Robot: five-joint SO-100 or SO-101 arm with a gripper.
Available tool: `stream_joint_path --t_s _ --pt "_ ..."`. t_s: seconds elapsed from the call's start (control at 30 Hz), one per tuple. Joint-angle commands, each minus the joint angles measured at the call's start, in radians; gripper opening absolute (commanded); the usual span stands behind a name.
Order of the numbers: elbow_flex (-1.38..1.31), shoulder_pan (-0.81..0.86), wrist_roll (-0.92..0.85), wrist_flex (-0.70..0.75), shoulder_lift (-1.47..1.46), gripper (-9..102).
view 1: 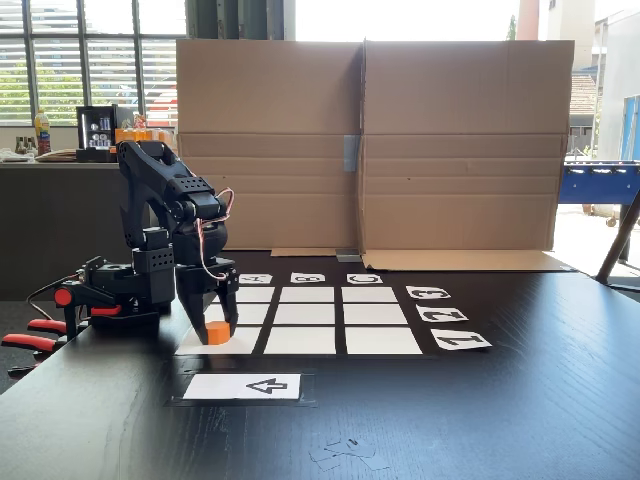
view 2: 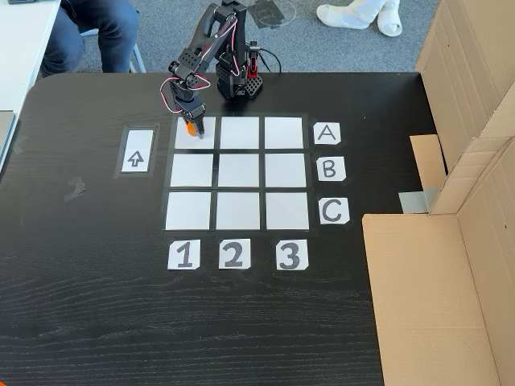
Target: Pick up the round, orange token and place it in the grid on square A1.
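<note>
A: The token (view 1: 218, 332), a short orange cylinder, sits on square A1 (view 1: 196, 343) of the grid (view 1: 308, 316). In a fixed view from the front, that square is the near-left corner, at about 8 o'clock from the middle square.

B: And in the fixed view from above?

A: There the token (view 2: 191, 127) lies on the top-left square (view 2: 204, 141), at about 10 o'clock from the grid's (view 2: 238, 171) middle, in the row of the A card (view 2: 326, 133) and the column of the 1 card (view 2: 184, 255).

B: Where is the gripper (view 1: 217, 322)?

A: Straight over the token, pointing down from the black arm (view 1: 165, 215). Its 2 fingers stand on either side of the token, one at its 9 o'clock and one at its 3 o'clock in the front view. They are opening around it, and the token's base seems to meet the paper, though I cannot tell whether it rests its weight there.

B: And from above?

A: The gripper (view 2: 193, 129) covers part of the token, which shows only as a small orange patch.

B: What else is on the table (view 1: 520, 420)?

A: A white arrow card (view 1: 243, 386) at 6 o'clock from square A1 in the front view. The arm's base (view 1: 120, 290) stands at 9 o'clock from the grid, with red-handled clamps (view 1: 35, 335) beside it. A cardboard screen (view 1: 370, 150) stands at 12 o'clock.
</note>
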Motion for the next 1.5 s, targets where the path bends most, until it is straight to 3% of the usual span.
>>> stream_joint_path --t_s 0.0,0.83,1.47 --pt "0.005 0.000 -0.006 -0.012 -0.006 33" --pt "-0.002 0.126 -0.012 -0.064 0.133 35" --pt "-0.026 0.218 0.005 -0.048 0.623 35"
